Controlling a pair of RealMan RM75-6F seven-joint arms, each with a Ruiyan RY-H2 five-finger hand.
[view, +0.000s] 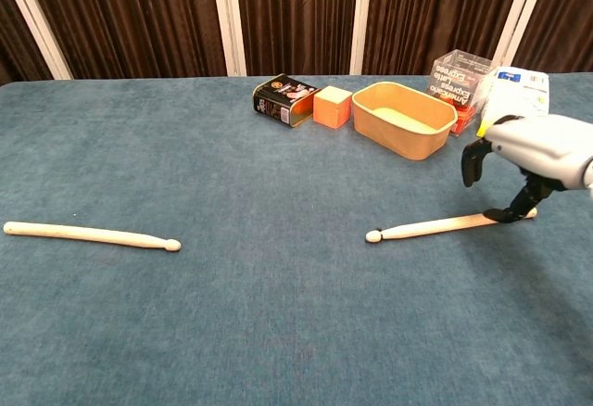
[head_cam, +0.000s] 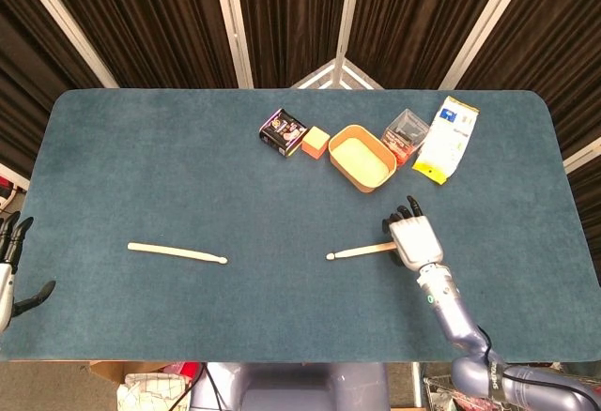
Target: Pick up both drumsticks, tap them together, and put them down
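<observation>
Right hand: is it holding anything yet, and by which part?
Nothing is lifted. The right hand hangs over the butt end of the right drumstick, a fingertip at that end, stick flat on the table. The left hand holds nothing.

Right hand [head_cam: 414,239] covered right drumstick's [head_cam: 362,251] butt end; grip unclear. Left hand [head_cam: 11,270] cropped at frame edge.
</observation>
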